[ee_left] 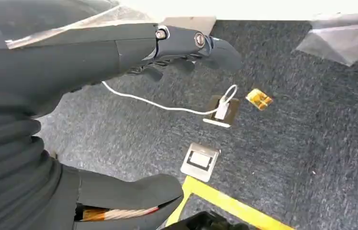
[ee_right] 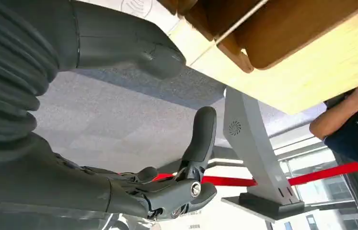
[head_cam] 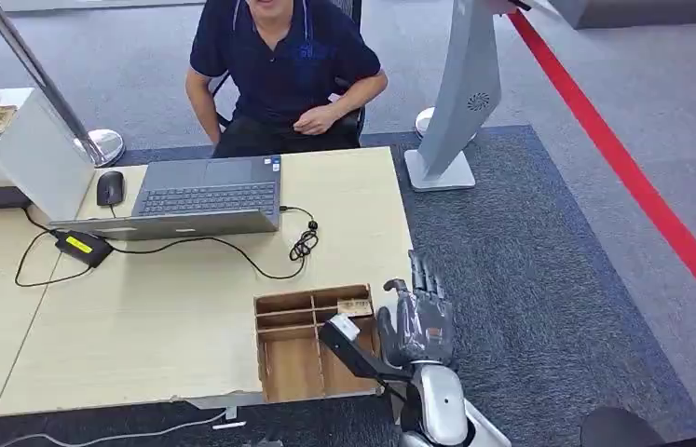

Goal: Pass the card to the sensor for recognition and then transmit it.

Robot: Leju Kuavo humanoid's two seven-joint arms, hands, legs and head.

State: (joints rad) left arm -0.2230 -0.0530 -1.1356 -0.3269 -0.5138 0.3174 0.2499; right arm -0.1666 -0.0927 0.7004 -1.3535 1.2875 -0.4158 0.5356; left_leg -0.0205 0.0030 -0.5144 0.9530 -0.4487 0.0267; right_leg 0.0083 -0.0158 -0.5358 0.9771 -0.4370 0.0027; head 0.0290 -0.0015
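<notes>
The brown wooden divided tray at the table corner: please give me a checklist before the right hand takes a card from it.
1. Brown wooden divided tray within reach: ok, beside the right hand.
2. Right hand free: ok, fingers apart, holding nothing.
3. Small printed card in a rear compartment: ok.
4. Left hand free: ok, hanging above grey carpet.
5. Sensor located: cannot tell.
6. Seated person in dark blue shirt clear of tray: ok.

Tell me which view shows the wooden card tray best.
The head view: the whole wooden card tray sits at the table's near edge, dividers visible, a card in its far right compartment, beside the right hand. The right wrist view catches just its brown corner, close up. The left wrist view looks down at carpet.
</notes>
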